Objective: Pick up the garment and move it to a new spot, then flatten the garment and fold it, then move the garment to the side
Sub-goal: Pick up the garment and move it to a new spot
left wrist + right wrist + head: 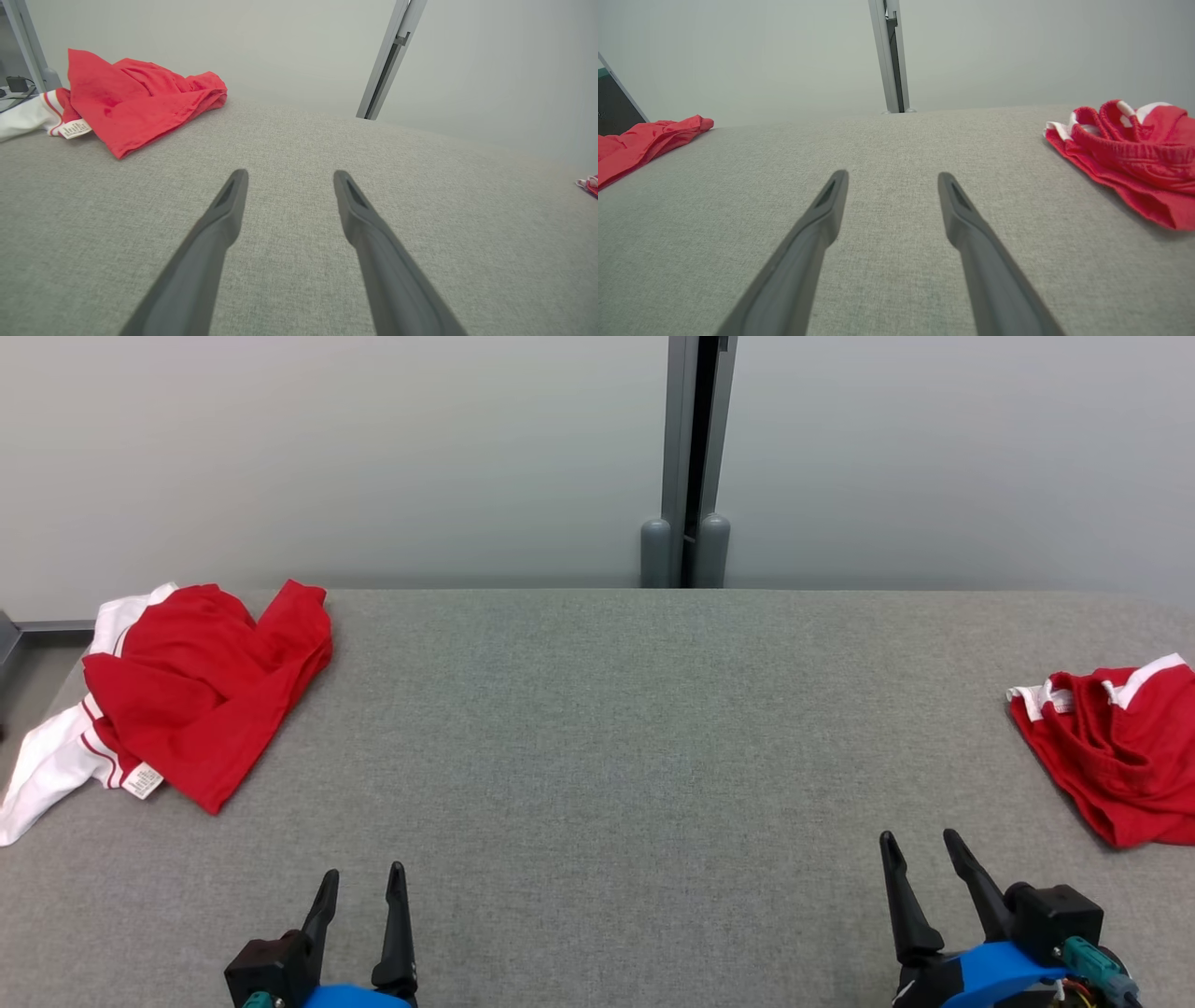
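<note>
A crumpled red garment with white sleeves and a label [201, 686] lies at the far left of the grey table [616, 728], one white sleeve hanging over the edge; the left wrist view has it at upper left [135, 98]. A second red garment with white trim [1125, 751] lies bunched at the right edge, seen closer in the right wrist view [1129, 149]. My left gripper [364, 882] is open near the table's front edge, well short of the left garment. My right gripper [920, 845] is open too, left of and nearer than the right garment. Neither holds anything.
A pale wall with a grey vertical post [691, 457] stands behind the table. Bare grey felt spreads between the two garments. Past the table's left edge are a metal frame [25, 42] and a cable.
</note>
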{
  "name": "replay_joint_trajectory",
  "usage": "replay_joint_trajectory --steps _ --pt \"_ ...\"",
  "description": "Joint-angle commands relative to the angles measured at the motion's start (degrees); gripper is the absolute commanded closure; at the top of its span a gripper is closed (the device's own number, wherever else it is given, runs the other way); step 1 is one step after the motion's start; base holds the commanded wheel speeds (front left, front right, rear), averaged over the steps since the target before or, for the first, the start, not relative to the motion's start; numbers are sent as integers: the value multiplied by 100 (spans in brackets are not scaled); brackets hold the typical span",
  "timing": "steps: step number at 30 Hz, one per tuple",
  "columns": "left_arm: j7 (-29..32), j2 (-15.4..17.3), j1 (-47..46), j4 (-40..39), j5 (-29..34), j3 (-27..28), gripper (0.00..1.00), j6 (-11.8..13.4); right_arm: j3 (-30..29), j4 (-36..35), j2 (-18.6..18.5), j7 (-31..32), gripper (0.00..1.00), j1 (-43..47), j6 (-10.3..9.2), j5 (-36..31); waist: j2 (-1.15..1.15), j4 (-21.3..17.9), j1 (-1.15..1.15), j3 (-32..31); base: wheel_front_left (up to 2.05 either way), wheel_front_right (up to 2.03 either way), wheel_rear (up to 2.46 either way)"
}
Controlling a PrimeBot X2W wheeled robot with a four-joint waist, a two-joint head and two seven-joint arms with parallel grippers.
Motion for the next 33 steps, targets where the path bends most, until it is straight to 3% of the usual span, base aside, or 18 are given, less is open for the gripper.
replay_joint_trajectory --steps 1,8,22,33 --pt "-28 -8 31 -32 33 21 0 -5 -11 -47 -16 -29 0 54 0 -9 0 25 0 10 0 0 0" --pt "-28 -7 -131 -87 86 5 0 -8 -116 -155 -17 -25 0 92 0 -73 0 465 0 65 0 0 0" --pt "7 268 -62 -354 17 232 0 148 146 -252 -19 -25 0 53 0 49 0 2322 0 17 0 0 0" --pt "9 400 105 -580 -94 384 0 250 594 -217 -18 -25 0 -130 0 91 0 2713 0 9 0 0 0"
